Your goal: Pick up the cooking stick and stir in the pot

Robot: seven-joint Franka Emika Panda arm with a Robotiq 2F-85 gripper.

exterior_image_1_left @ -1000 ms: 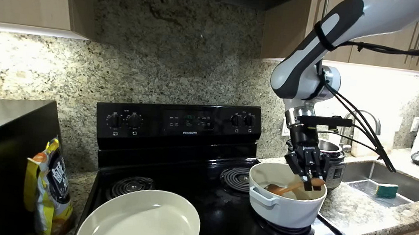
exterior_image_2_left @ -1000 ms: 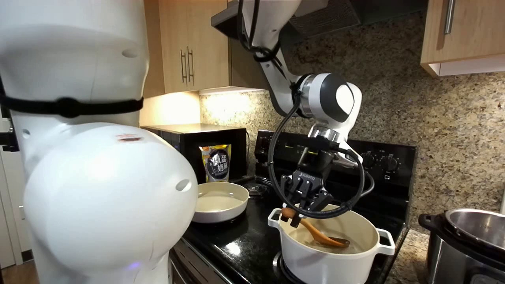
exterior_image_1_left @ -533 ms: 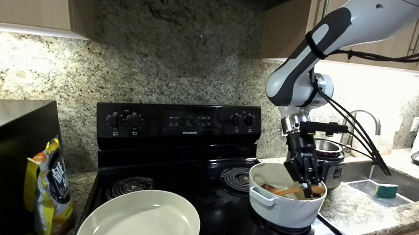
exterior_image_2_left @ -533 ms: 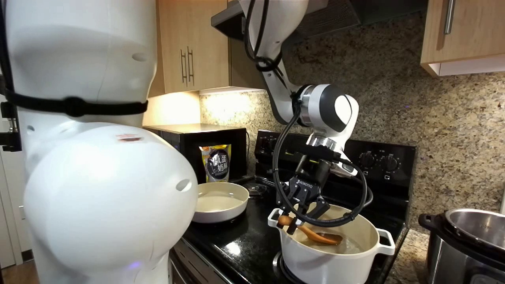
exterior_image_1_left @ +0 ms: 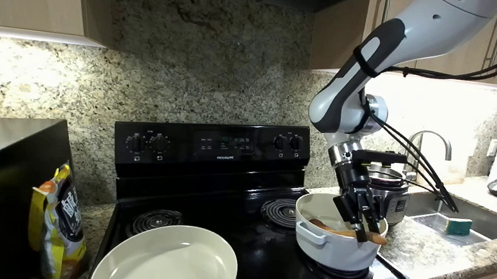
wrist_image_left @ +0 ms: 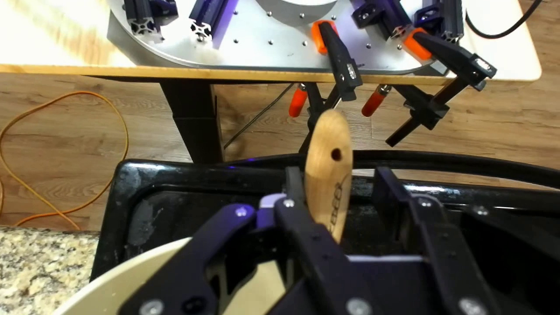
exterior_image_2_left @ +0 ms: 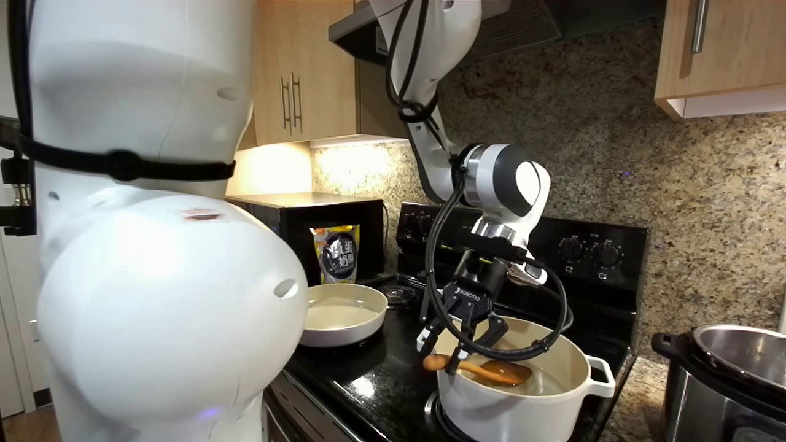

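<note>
The spoon leans in the pot, its handle poking out past the rim. The gripper has its jaws apart around that handle, with clear space on one side. Nothing seems to pinch it, so I'd worry a sideways nudge could slide it into the pot or tip it out.

Cooking stick partly in pot, pan left of pot, stove beneath both
</note>
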